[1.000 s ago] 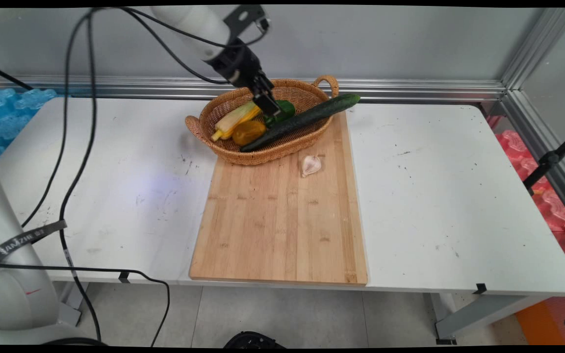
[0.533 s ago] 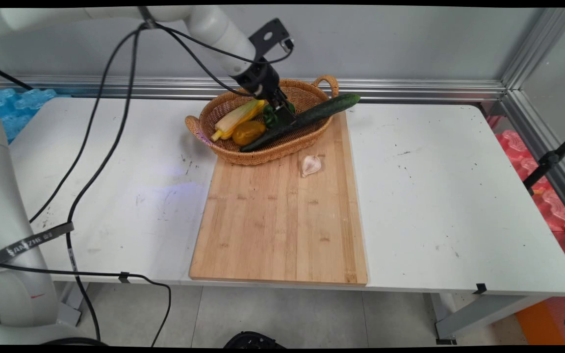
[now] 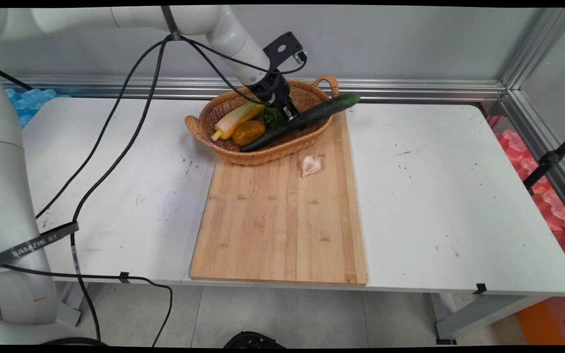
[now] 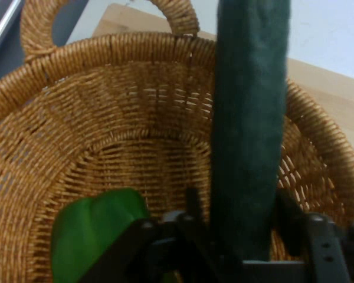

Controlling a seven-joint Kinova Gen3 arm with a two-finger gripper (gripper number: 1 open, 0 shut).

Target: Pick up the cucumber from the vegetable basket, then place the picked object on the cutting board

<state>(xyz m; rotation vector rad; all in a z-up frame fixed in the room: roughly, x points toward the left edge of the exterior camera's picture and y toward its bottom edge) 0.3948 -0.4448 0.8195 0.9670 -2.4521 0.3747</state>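
A long dark green cucumber (image 3: pixel 319 112) (image 4: pixel 248 147) lies slantwise across the wicker basket (image 3: pixel 223 152) (image 4: pixel 106 88), its far end jutting over the rim. My gripper (image 3: pixel 294 117) (image 4: pixel 239 203) is down inside the basket, closed, with one finger (image 4: pixel 193 200) on each side of the cucumber's middle. A green pepper (image 3: pixel 271 116) (image 4: pixel 94 236) lies just left of the gripper. Beside it in the basket are a corn cob (image 3: pixel 236 117) and a yellow pepper (image 3: pixel 248 131).
The basket stands on the far end of a bamboo cutting board (image 3: pixel 282 225). A garlic bulb (image 3: pixel 311 164) lies on the board just in front of the basket. Black cables hang from the arm over the table's left side.
The gripper has moved right and down inside the basket, from above the green pepper to straddling the cucumber. Nothing in the basket has shifted.
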